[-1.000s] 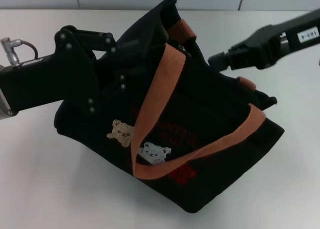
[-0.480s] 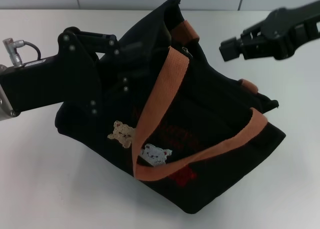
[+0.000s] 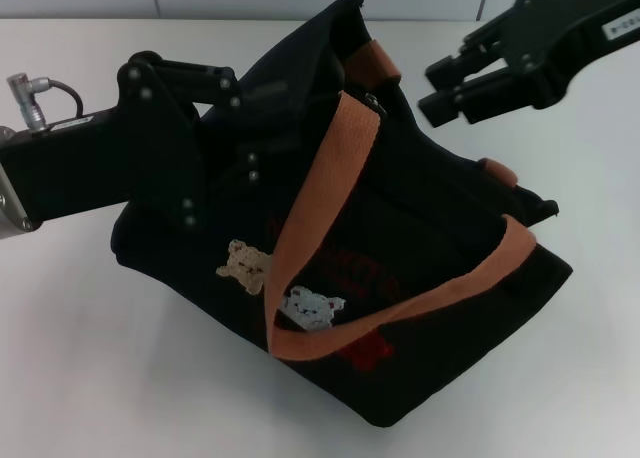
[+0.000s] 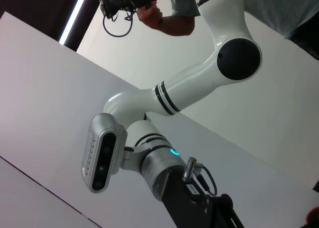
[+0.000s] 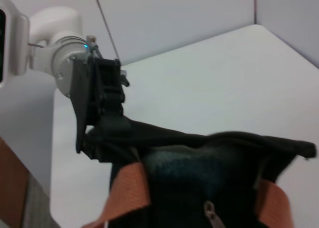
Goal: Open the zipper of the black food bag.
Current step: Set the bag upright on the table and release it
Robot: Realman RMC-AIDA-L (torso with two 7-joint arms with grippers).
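Observation:
The black food bag (image 3: 400, 268) lies tilted on the white table, with orange-brown handles (image 3: 312, 188), three embroidered bears (image 3: 310, 306) and red lettering. Its metal zipper pull (image 3: 373, 102) shows at the top edge, between the handle ends, and again in the right wrist view (image 5: 212, 215). My left gripper (image 3: 243, 103) is shut on the bag's upper fabric at the left end; the right wrist view shows it (image 5: 102, 136) pinching that edge. My right gripper (image 3: 437, 90) hovers open and empty to the right of the zipper pull, clear of the bag.
The white tabletop (image 3: 80, 358) surrounds the bag, with a wall seam behind it. In the left wrist view my right arm (image 4: 164, 96) reaches over the table, and a person's hand (image 4: 149, 11) holds a device at the far edge.
My right gripper has shifted only slightly near the bag's top edge, opening and turning so both fingers show apart. The left gripper and bag have barely moved.

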